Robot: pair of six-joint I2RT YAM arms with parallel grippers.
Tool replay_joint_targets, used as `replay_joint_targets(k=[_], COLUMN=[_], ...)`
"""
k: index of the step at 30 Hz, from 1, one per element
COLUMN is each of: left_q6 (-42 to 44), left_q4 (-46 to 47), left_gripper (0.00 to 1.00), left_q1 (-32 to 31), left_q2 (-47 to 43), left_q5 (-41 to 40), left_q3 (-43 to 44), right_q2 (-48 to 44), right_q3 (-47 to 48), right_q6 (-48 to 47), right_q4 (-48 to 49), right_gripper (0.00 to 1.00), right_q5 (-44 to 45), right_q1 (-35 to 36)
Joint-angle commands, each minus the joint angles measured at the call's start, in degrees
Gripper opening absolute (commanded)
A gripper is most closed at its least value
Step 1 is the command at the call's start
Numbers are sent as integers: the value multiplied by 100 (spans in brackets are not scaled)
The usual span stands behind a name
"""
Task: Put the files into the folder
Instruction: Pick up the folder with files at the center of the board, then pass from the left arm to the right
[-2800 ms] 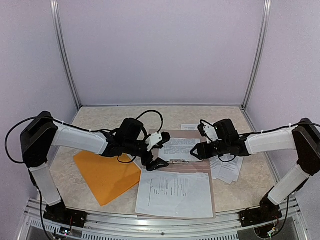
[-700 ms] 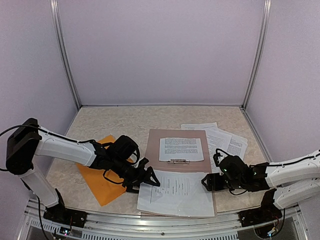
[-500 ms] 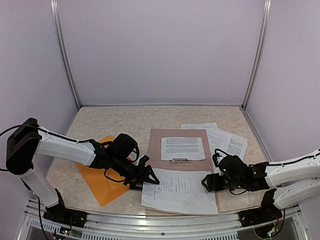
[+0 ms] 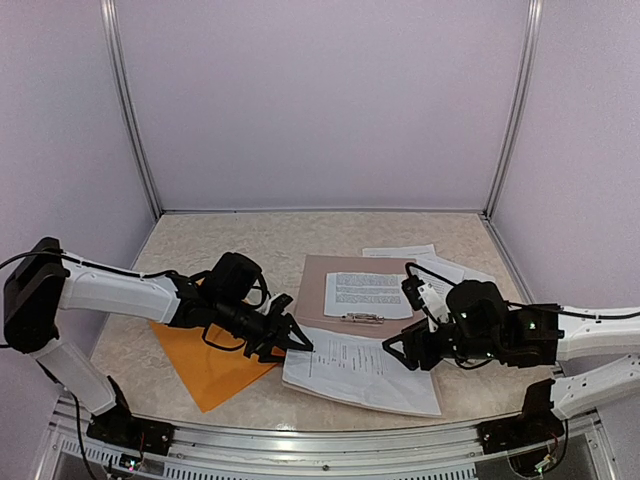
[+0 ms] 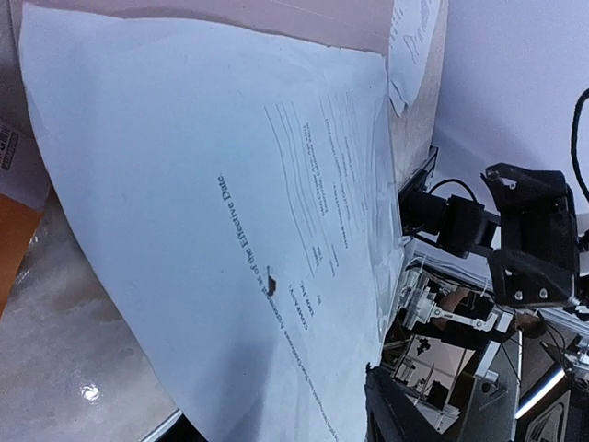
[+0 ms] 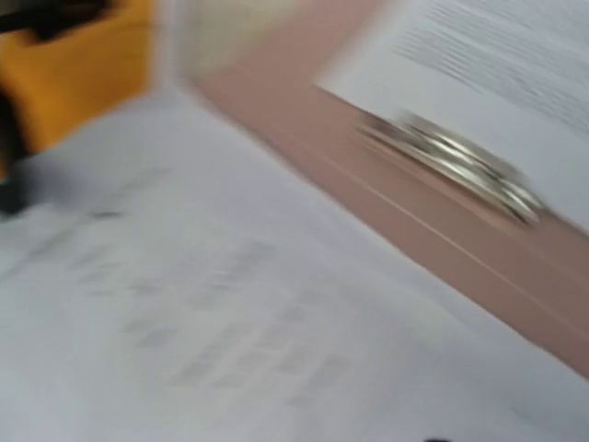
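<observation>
A white printed sheet, one of the files (image 4: 355, 372), lies partly on the brown clipboard (image 4: 315, 285), its left edge raised. My left gripper (image 4: 293, 343) is at that edge. In the left wrist view the sheet (image 5: 184, 184) runs between the jaws, with one finger (image 5: 405, 419) standing apart from it. My right gripper (image 4: 397, 352) hovers over the sheet's right part; the right wrist view is blurred and shows the sheet (image 6: 230, 322), the clipboard and some of the orange folder, so its jaws are unreadable. The orange folder (image 4: 200, 365) lies flat, left of the sheet.
Another sheet (image 4: 367, 295) sits under the clipboard's metal clip (image 6: 460, 170). More loose sheets (image 4: 445, 270) fan out at the right, behind my right arm. The table's front rail (image 4: 300, 440) runs just below the sheet.
The sheet's left edge has lifted and the sheet has skewed. My right gripper rose and moved toward the front, over the sheet. The left gripper moved toward the front, to the sheet's edge.
</observation>
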Motion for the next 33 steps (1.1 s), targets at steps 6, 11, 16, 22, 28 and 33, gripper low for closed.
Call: replay_joint_targets(k=[6,11,16,22,28,33], left_q6=[6,23,48,68,94,198], left_q4=[-43,-101,-146,-184,-223,-394], left_gripper=[49,51,51,53,54,56], left_q1=[159,224,237,237,243,246], left_q2=[-146,-157,-164,-201,-203,-251], left_q5=[173,154,158,173,184,103], left_q3=[274,296,315,302,312,319], right_q2=[654,1571,2324,3067,3615,3704], right_q3=[1125,1915,2493,2948,3244,3527], right_q6=[-964,-1145,-1217,-1289,-1341,-1520], right_q4=[-827,-1466,-1910,-2334,-2722,-2858], right_gripper=[73,77,77,72,61,26], right_q5=[506,1130,1577,1939,2343,2473], right_q1=[1477,2186,2466,2489,2495,2494])
